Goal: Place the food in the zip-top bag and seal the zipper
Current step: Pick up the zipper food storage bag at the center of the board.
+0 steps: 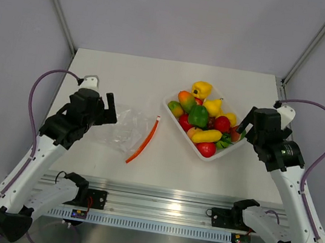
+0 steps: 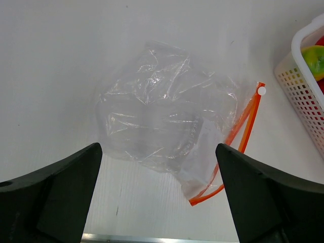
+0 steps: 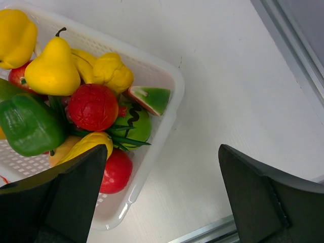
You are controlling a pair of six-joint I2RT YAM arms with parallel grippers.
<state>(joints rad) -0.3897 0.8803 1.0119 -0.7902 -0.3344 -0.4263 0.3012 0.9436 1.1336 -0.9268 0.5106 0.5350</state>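
The clear crinkly zip-top bag point(image 1: 122, 127) lies flat on the table, its orange-red zipper point(image 1: 144, 140) along its right side. It also shows in the left wrist view point(image 2: 162, 126), with the zipper point(image 2: 243, 131) at the right. The food point(image 1: 202, 121), several glossy toy fruits and vegetables, fills the white tray point(image 1: 171, 101); in the right wrist view I see a yellow pear point(image 3: 50, 68), a red tomato point(image 3: 93, 106) and a green pepper point(image 3: 28, 126). My left gripper point(image 1: 112, 111) is open and empty beside the bag's left end. My right gripper point(image 1: 246, 125) is open and empty at the tray's right end.
The white tray's rim point(image 3: 167, 116) lies just left of my right gripper. The table's right edge with a metal rail point(image 3: 293, 45) runs close by. The near edge of the table has an aluminium rail point(image 1: 152, 193).
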